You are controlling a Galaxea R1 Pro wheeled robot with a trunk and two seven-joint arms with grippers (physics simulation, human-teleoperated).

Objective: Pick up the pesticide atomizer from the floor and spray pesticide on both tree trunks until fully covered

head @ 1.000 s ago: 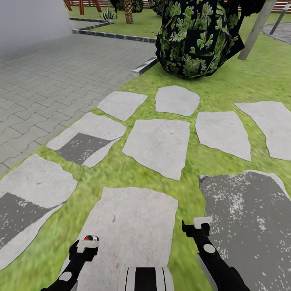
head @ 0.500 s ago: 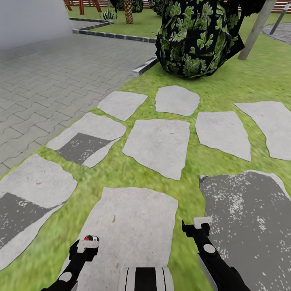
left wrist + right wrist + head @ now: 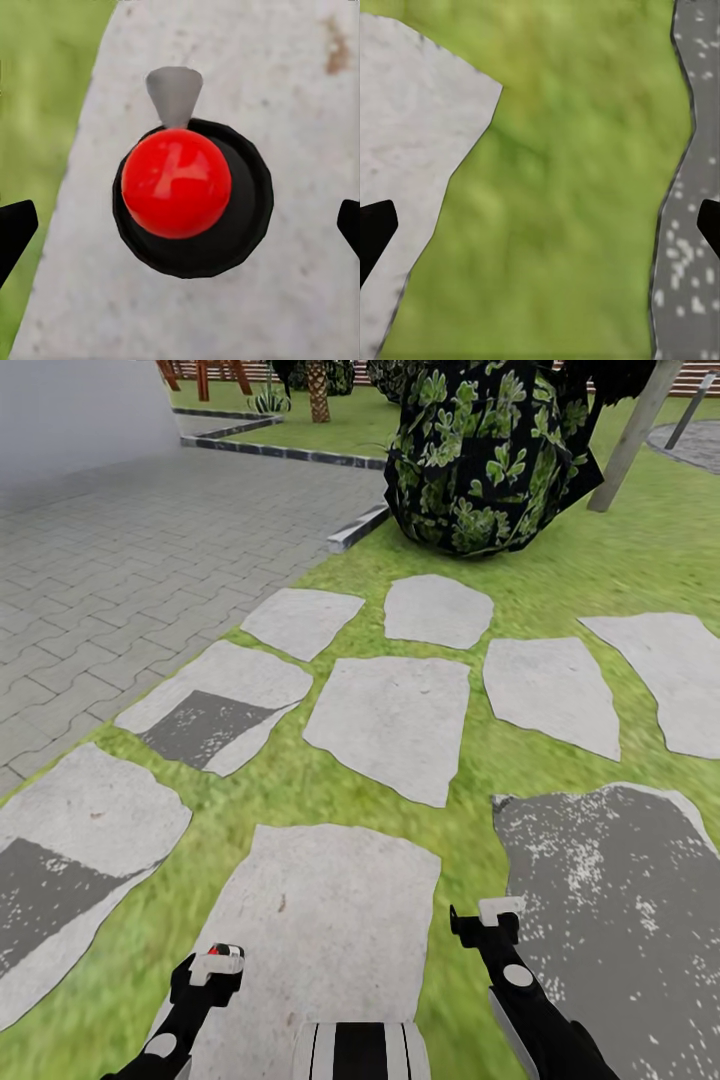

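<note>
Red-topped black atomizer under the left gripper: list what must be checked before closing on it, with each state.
1. Left gripper open: ok, its black fingertips stand wide apart.
2. Red-topped black pesticide atomizer centred between the fingers: ok.
3. Atomizer gripped: not ok, pale grey stepping stone shows between it and each fingertip.
4. Fingers low enough to catch the body: cannot tell, the wrist camera looks straight down.
5. Atomizer upright: ok, seen cap-first with its grey nozzle to one side.
6. Right gripper free: ok, open over green grass.
</note>
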